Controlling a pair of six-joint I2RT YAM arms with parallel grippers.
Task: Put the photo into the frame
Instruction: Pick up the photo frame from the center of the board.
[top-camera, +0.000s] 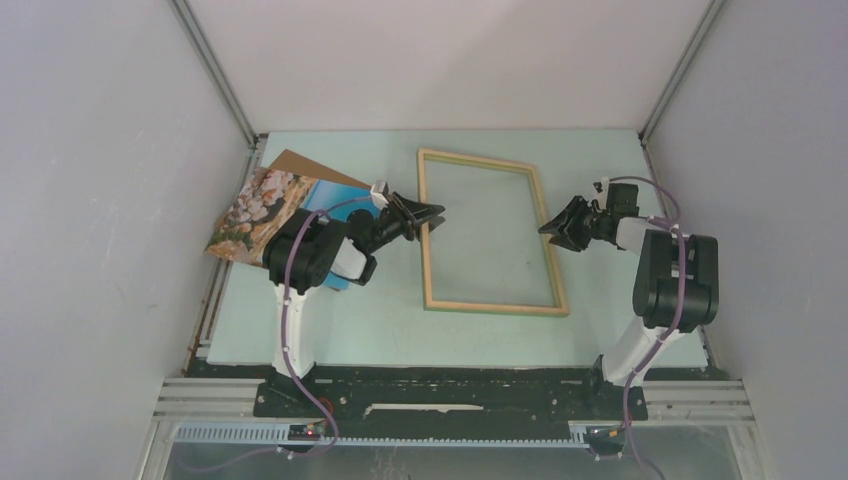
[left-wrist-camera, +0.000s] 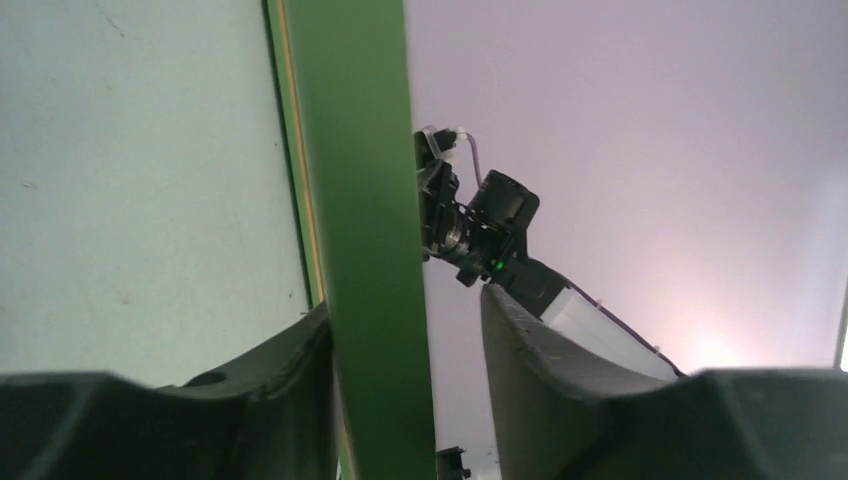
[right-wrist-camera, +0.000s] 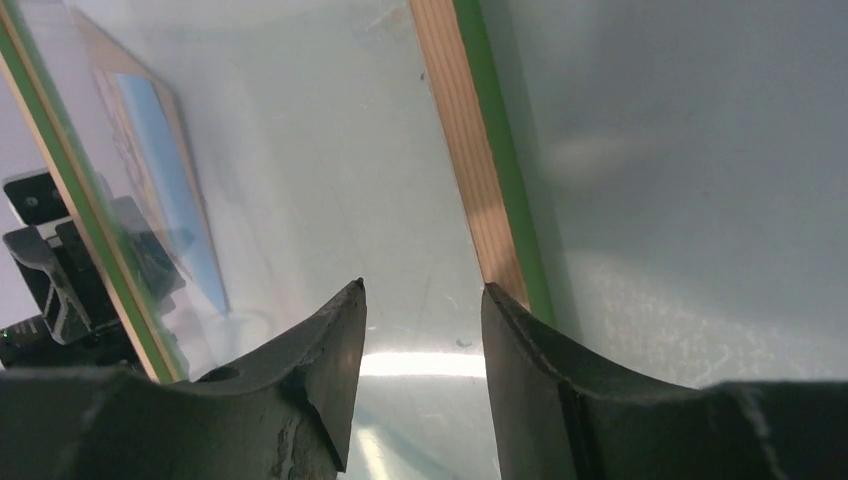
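- Pale green table (top-camera: 330, 320), enclosed by plain white walls on three sides; both arm bases are bolted at its near edge.
- The frame (top-camera: 431, 262) sits mid-table between the two arms, pale wood face up, with the table showing through the clear pane.
- Left gripper (top-camera: 428, 215) is at the frame's left rail, about a third of the way down from the far end.
- In the left wrist view, the green side of that rail runs between the two fingers. One finger (left-wrist-camera: 290, 360) lies against the rail and the other (left-wrist-camera: 530, 360) stands clear with a visible gap. The claw is parted around the rail, not clamped on it.
- Right gripper (top-camera: 552, 228) is at the frame's right rail, opposite the left one.
- In the right wrist view, its jaws stand moderately apart with only pane and table between them. The wood rail meets the tip of one finger (right-wrist-camera: 520, 340). No grip is visible.
- The photo (top-camera: 255, 215) is well apart from the frame, at the left wall and partly under the left arm. It lies picture side up, rocky end toward the wall.
- A brown backing board (top-camera: 300, 165) lies beneath the photo, one corner projecting on the far side.
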